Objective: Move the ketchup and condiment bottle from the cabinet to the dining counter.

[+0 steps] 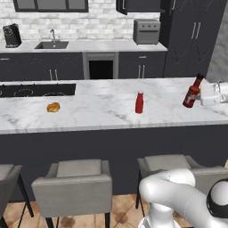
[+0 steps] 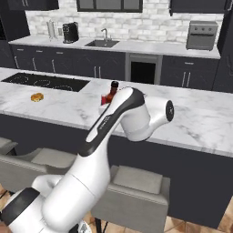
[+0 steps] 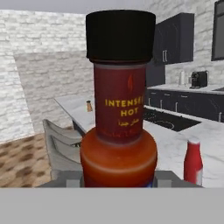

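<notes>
My jaws pinch the condiment bottle (image 1: 192,92) low on its body; in the hand view only the grey finger stubs flank its base (image 3: 118,131), so my gripper (image 1: 201,94) is half hidden. The bottle leans, its long axis tilted with the cap up and to the right, over the right end of the dining counter (image 1: 98,109). The ketchup (image 1: 139,103) stands upright on the counter, well apart. From the right base view, my arm covers most of the bottle.
</notes>
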Tool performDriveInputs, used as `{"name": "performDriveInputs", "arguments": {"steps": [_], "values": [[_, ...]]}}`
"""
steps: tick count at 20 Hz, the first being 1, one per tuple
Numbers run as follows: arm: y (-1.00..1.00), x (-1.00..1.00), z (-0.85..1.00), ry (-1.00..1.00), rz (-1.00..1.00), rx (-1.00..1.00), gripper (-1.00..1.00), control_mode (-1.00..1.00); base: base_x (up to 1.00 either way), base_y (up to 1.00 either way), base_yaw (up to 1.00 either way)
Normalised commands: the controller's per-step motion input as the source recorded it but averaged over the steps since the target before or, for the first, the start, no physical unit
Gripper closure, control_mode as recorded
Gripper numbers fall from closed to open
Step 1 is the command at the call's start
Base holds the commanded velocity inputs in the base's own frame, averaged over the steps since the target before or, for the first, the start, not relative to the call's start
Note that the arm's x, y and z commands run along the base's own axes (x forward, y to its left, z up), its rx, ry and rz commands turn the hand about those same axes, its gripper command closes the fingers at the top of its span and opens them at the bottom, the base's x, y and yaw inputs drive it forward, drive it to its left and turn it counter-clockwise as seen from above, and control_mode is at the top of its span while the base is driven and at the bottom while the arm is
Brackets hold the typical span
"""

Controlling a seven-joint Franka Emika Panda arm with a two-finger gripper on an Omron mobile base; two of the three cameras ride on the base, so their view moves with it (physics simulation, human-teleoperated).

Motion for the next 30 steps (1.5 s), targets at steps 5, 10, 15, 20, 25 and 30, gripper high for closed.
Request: {"name": "performDriveInputs", "arguments": {"steps": [5, 10, 15, 20, 25, 30], "values": [[0.07, 0.29, -0.28, -0.17, 0.02, -0.06, 1.00, -1.00, 0.00, 0.00, 0.00], [0.09, 0.30, -0.29, -0.13, 0.05, -0.12, 1.00, -1.00, 0.00, 0.00, 0.00], [0.11, 0.30, -0.31, -0.13, 0.06, -0.17, 1.00, -1.00, 0.00, 0.00, 0.00], [0.09, 0.38, -0.29, -0.06, 0.04, -0.11, 1.00, -1.00, 0.00, 0.00, 0.00], [0.03, 0.38, -0.20, 0.00, 0.05, -0.01, 1.00, -1.00, 0.00, 0.00, 0.00], [0.00, 0.39, -0.19, 0.00, 0.05, 0.00, 1.00, -1.00, 0.00, 0.00, 0.00]]}}
